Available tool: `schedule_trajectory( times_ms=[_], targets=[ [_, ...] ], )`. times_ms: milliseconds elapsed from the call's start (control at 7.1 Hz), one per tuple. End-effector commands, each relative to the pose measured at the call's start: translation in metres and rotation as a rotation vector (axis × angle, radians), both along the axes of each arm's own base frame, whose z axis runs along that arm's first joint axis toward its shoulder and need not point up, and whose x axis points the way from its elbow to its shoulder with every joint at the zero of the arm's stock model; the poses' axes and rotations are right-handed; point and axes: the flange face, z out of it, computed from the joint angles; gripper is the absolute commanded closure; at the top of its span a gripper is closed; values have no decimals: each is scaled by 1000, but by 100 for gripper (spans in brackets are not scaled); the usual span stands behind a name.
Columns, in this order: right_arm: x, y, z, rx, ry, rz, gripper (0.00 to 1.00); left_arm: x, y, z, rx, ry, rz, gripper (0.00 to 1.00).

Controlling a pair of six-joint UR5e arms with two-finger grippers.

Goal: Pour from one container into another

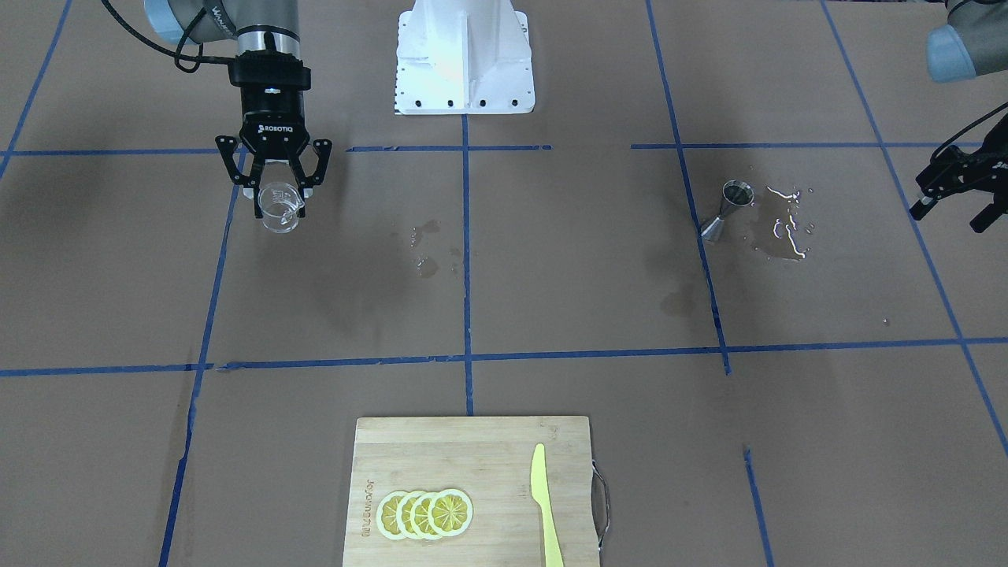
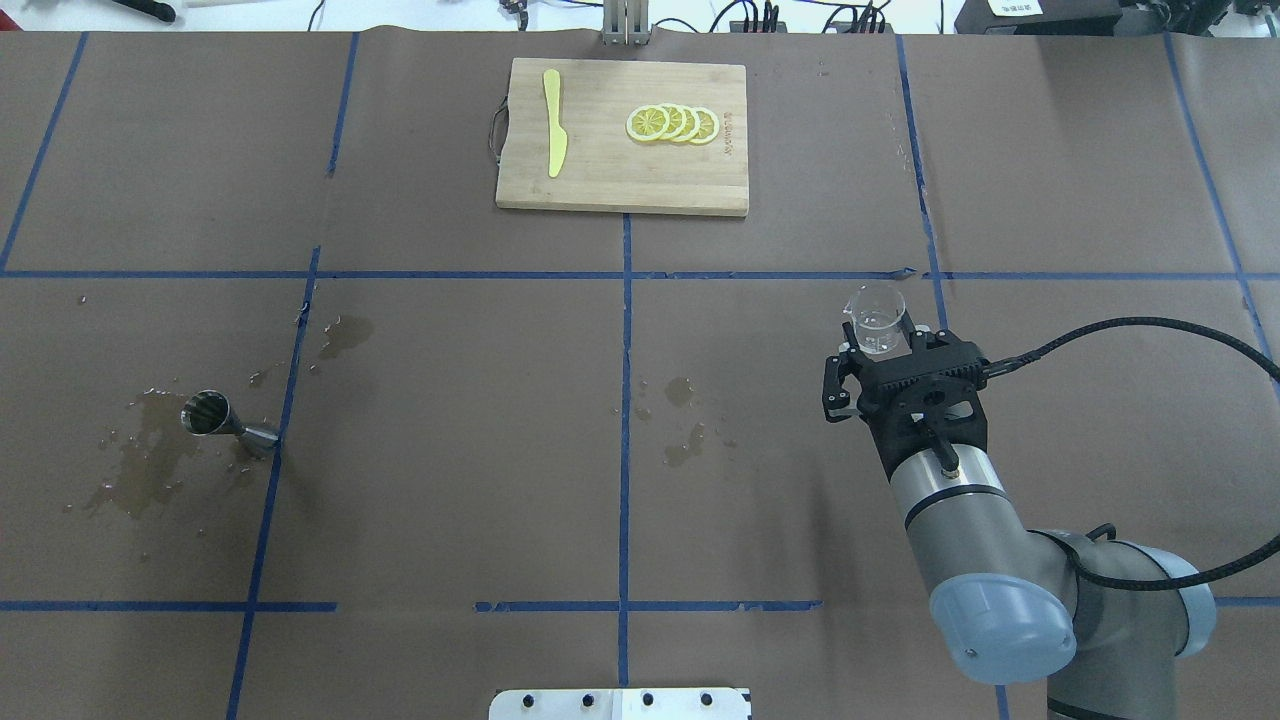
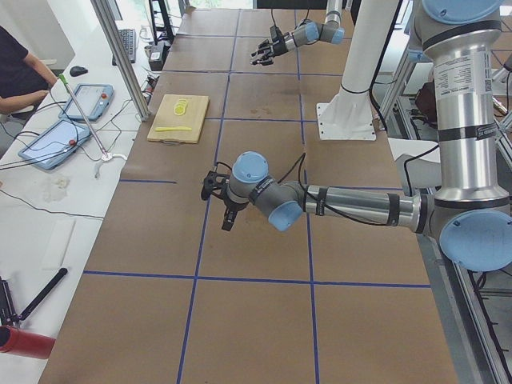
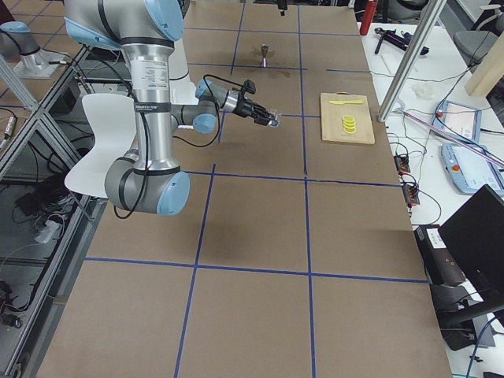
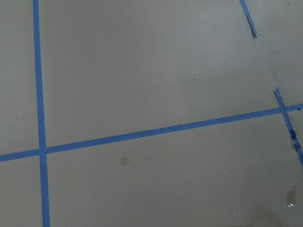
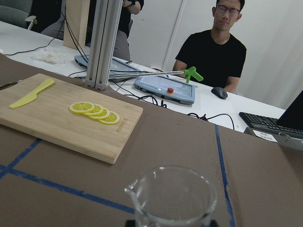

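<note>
At the robot's far left, the left gripper (image 1: pixel 951 214) hangs above the table with its jaws wide and nothing between them. Near it the jigger (image 2: pixel 215 420) appears to stand upright on the brown paper, with a puddle (image 2: pixel 140 460) spreading beside and partly around its foot. Smaller wet spots (image 2: pixel 680 420) mark the middle of the table. Beyond them, at the far edge, a board (image 2: pixel 620 190) carries lemon slices (image 2: pixel 672 123) and a yellow knife (image 2: pixel 553 135). On the right, the right gripper (image 2: pixel 880 350) holds the glass cup (image 2: pixel 877 318) clamped between its fingers, upright and clear of the table, lip to the side. How much liquid it holds cannot be told.

Cup and jigger are well apart, so a pour from here would take a long carry across the table first, and a quick swing could slop liquid over the rim. The jigger's mouth is narrow and its foot sits on wet paper. A pour that starts off-centre or tips too fast would likely add to the puddle. A nudge from cup or fingers could topple it. Smooth glass may also slip or turn in the grip as it tilts.
</note>
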Motion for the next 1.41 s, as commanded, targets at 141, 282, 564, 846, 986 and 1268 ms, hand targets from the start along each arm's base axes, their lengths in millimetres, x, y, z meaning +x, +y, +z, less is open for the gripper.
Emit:
schedule_trajectory(
  times_ms=[141, 282, 564, 846, 986, 1268],
  targets=[
    [-3, 1, 53, -7, -109, 28, 100, -5, 18, -7, 21, 29, 76, 0],
    [-3, 1, 79, 3, -142, 29, 100, -6, 18, -6, 20, 27, 75, 0],
    [10, 2, 134, 7, -126, 59, 100, -7, 18, -7, 23, 28, 72, 0],
    [26, 6, 209, 11, -181, 59, 100, -8, 18, -8, 25, 28, 68, 0],
    [27, 7, 225, 12, -185, 57, 100, -8, 18, -10, 27, 29, 67, 0],
    [25, 9, 225, 13, -185, 54, 100, -11, 18, -10, 24, 30, 56, 0]
  ],
)
